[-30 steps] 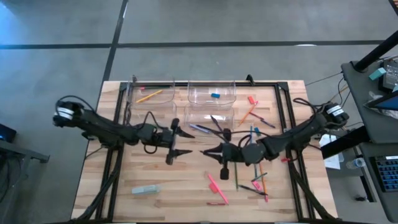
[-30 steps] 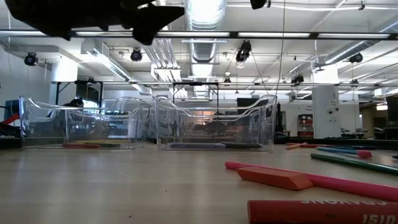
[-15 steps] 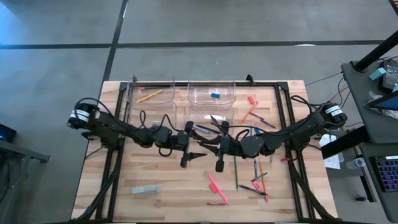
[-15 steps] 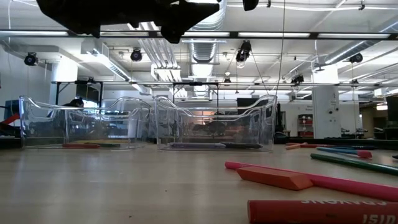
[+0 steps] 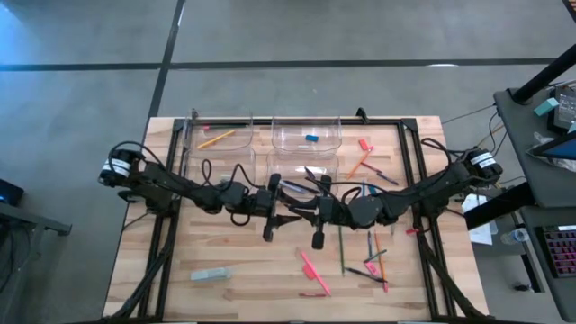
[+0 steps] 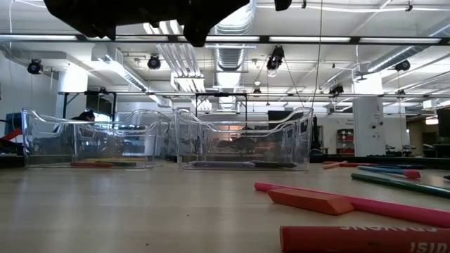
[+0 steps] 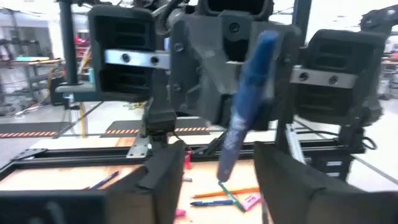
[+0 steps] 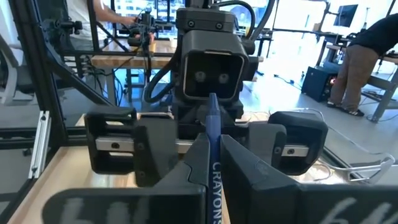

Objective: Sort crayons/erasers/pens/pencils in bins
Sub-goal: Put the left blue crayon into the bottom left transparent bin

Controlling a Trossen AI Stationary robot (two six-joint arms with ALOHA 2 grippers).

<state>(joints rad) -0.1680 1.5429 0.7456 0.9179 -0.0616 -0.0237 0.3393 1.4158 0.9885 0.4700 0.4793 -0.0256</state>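
Observation:
My two grippers face each other above the table's middle. My right gripper (image 5: 304, 214) (image 8: 214, 163) is shut on a blue crayon (image 8: 212, 134) (image 7: 247, 102) that sticks out toward my left gripper (image 5: 281, 214) (image 7: 219, 180). My left gripper is open, its fingers on either side of the crayon's free end without visibly touching it. Four clear bins stand at the far side: one (image 5: 219, 135) holds a yellow-orange pencil, a red stick and a dark one, one (image 5: 307, 135) a blue eraser, one (image 5: 301, 173) dark pens. My right gripper pinches the blue crayon's labelled part (image 8: 214, 177) between its two fingers. The fingers come level from the table's right side and lie along the crayon. The crayon is lifted clear of the table, and its free end (image 8: 211, 102) points toward my left gripper.
Loose pencils and pens (image 5: 369, 171) (image 5: 371, 256) lie on the table's right half. Pink sticks (image 5: 310, 267) (image 5: 315, 293) lie near the front, a grey-green block (image 5: 210, 274) at the front left, a red eraser (image 5: 364, 144) at the far right.
My left gripper has gone toward the table's right edge, up to my right gripper, so its fingers now stand around the crayon's free end. The crayon has stayed in my right gripper, clear of the table.

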